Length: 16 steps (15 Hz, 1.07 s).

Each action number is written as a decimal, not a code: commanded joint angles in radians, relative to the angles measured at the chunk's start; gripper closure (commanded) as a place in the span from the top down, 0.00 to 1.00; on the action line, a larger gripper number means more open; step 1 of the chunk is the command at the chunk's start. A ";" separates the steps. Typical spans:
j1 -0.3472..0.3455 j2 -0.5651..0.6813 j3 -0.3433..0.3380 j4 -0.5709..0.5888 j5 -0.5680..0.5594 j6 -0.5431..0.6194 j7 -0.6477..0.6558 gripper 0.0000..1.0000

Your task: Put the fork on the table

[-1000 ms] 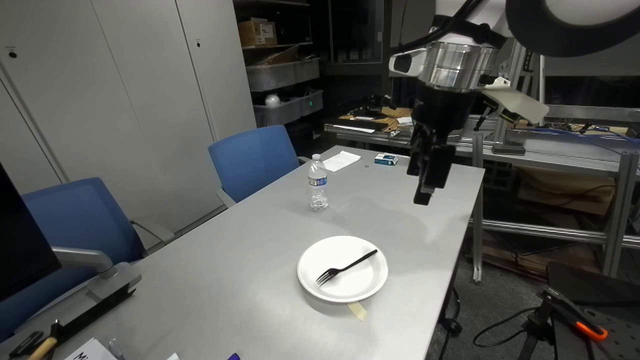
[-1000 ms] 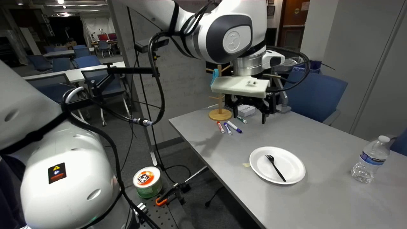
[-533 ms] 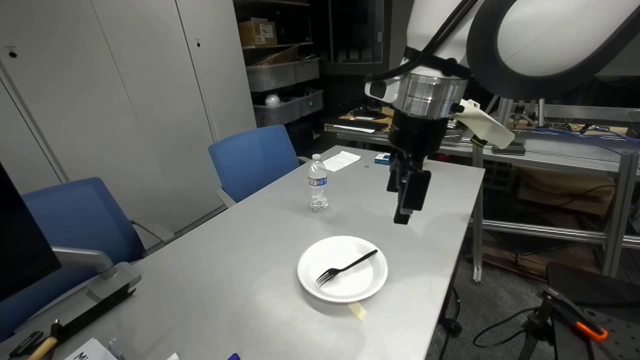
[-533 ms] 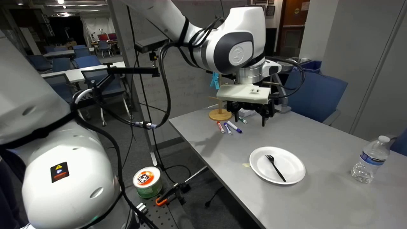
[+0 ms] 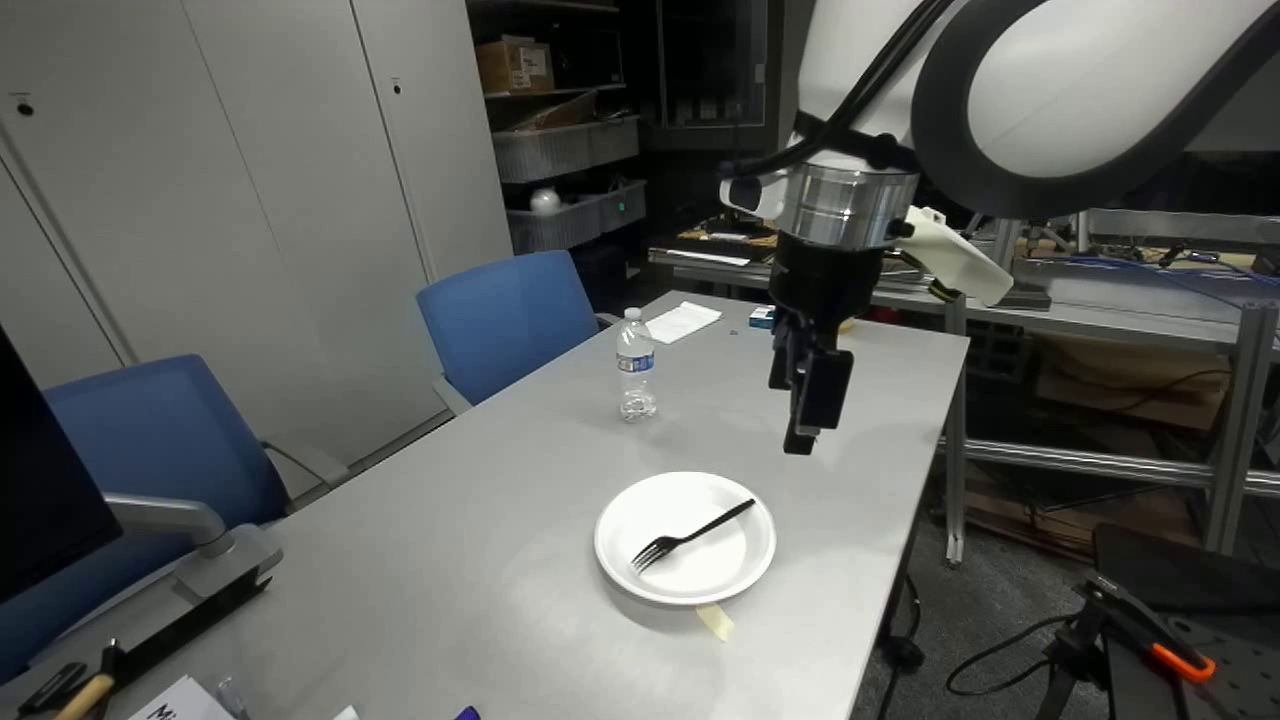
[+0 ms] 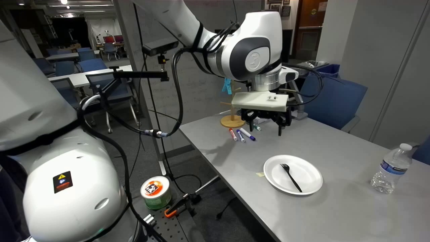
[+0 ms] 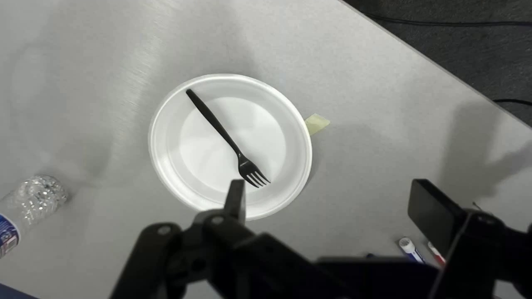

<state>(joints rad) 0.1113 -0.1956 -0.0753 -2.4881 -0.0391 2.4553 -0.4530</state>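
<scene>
The robot's tool (image 7: pixel 329 189) hangs in the air above the bench (image 7: pixel 357 83), jaws spread wide with nothing between them. Past one jaw's tip in the wrist view, a black fork (image 7: pixel 226 138) lies in a round white plate (image 7: pixel 262 128), tines nearest that jaw. The step in hand looks like the approach; next, the tool should move over the plate, turn to straddle the slim handle, and descend before gripping.

Spans the lower right of an exterior view as a table (image 6: pixel 336 218). Carries a plate (image 6: pixel 308 174) right of centre, tape (image 6: pixel 260 174) at its edge, a bottle (image 6: pixel 391 171) far right, markers (image 6: pixel 247 134) and a wooden stand (image 6: pixel 232 121) near centre. Also bears paper (image 5: pixel 683 322), just above centre in an exterior view.
</scene>
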 commanded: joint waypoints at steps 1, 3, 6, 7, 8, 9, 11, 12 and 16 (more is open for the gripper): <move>-0.015 0.058 0.014 0.024 -0.033 0.045 -0.076 1.00; -0.013 0.097 0.014 0.041 -0.035 0.071 -0.113 1.00; -0.014 0.165 0.020 0.073 -0.022 0.115 -0.158 1.00; -0.016 0.187 0.025 0.086 -0.017 0.126 -0.168 1.00; -0.021 0.213 0.026 0.095 -0.004 0.145 -0.190 1.00; -0.024 0.236 0.033 0.107 0.005 0.153 -0.200 1.00; -0.033 0.282 0.048 0.129 0.026 0.166 -0.214 1.00; -0.039 0.307 0.054 0.141 0.018 0.172 -0.207 1.00; -0.065 0.390 0.080 0.186 -0.011 0.198 -0.175 1.00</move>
<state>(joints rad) 0.0831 0.1173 -0.0281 -2.3598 -0.0437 2.6225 -0.6251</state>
